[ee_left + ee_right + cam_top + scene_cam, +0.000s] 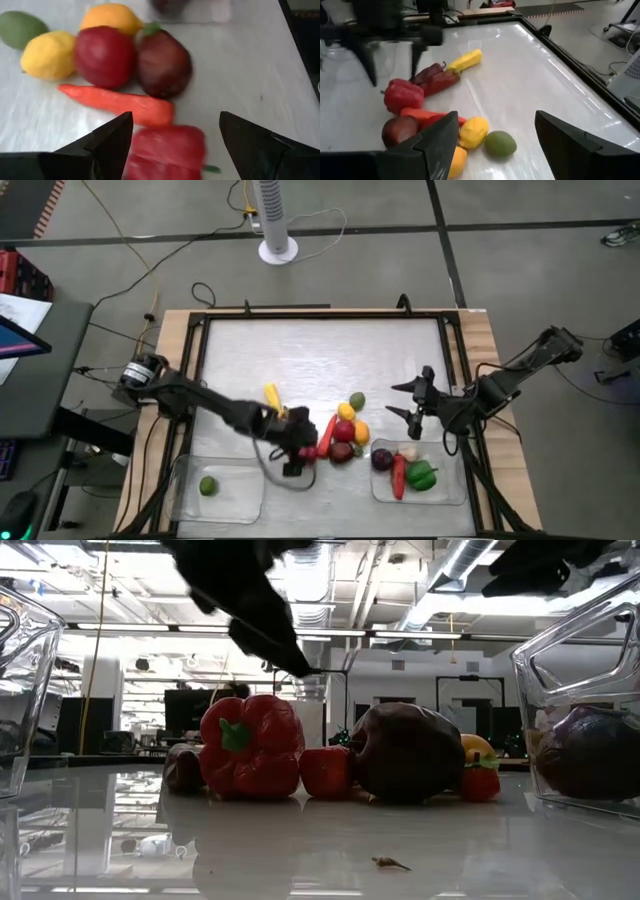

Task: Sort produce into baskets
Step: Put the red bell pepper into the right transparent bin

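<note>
Glossy plastic produce (250,745), clear plastic baskets (180,505), smooth shiny tabletop (320,360), wooden edging (170,330).

Both arms are dark, nearly black, built of slim jointed links. The left arm (205,402) has a round silvery motor housing at its base, with black cables looping near it. The right arm (520,370) ends in a tool (412,402) with two pointed black fingers. Close up, each tool's fingers (107,145) are matte black, wedge-shaped, with flat angled faces.
</note>
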Motion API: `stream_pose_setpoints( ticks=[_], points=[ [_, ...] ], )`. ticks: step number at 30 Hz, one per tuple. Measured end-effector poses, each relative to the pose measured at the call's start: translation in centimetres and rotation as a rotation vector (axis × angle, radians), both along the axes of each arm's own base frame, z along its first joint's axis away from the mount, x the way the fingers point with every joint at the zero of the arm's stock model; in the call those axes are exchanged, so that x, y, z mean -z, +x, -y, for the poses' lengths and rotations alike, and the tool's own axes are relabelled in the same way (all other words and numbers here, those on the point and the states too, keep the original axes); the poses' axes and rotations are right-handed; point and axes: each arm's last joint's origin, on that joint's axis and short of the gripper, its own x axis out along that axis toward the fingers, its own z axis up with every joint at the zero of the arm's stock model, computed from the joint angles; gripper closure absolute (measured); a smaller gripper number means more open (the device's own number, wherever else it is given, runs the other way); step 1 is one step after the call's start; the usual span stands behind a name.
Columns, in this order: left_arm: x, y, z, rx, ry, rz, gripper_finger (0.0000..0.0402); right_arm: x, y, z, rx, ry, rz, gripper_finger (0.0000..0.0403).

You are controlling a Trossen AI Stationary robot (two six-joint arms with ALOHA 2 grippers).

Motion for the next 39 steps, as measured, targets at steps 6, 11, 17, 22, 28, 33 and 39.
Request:
stream_pose_setpoints(
  ticks=[6,11,17,22,28,33,39],
  points=[
    [-0.7,-1.3,3.6,-0.02,0.117,0.039,0.0118,0.6,1.2,-0.7,0.016,-0.013,0.002,0.0111],
    [0.0,-2.1,4.5,-0.028,0.114,0.013,0.0118,1.4,2.5,-1.4,0.019,-0.017,-0.001,0.0111],
    [0.8,-2.8,3.9,-0.157,0.198,-0.012,0.0118,2.0,3.2,-2.0,0.008,-0.048,-0.019,0.0111],
    [1.2,-2.1,3.3,-0.219,0.121,-0.019,0.0118,1.8,3.0,-1.9,0.008,-0.043,-0.009,0.0112],
    [2.5,-1.1,3.2,-0.296,0.064,-0.006,0.0118,1.7,2.8,-2.2,-0.008,-0.037,0.0,0.0112],
    [2.8,-1.0,3.7,-0.271,0.087,0.005,0.0106,1.7,2.6,-2.6,-0.029,-0.038,0.0,0.0112],
    [4.3,-0.5,4.4,-0.207,0.136,-0.003,0.0071,1.6,2.5,-2.6,-0.012,-0.049,0.01,0.0112]
  ],
)
